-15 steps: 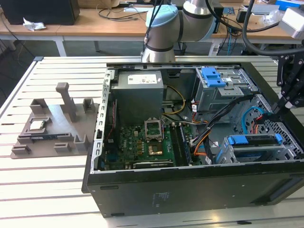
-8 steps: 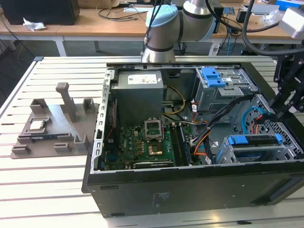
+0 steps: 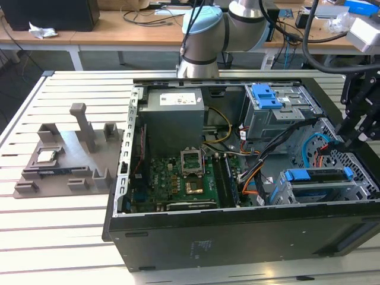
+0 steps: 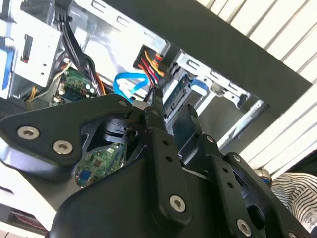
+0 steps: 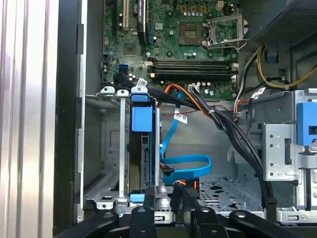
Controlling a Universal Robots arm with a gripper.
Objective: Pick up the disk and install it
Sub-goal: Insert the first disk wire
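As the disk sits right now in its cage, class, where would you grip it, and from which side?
Grip the disk by its blue caddy edge, the part facing the case's open side, coming straight in from that side. It stands on edge in the drive cage, whose walls cover both flat faces.

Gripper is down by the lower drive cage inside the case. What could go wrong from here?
1. The blue data cable loops loose right beside the gripper; a move here could snag or tug it.
2. The disk stands in the lower cage, but I cannot tell whether it is fully seated; it may be left part-way.
3. The black cable bundle runs close past the cage and might get caught.
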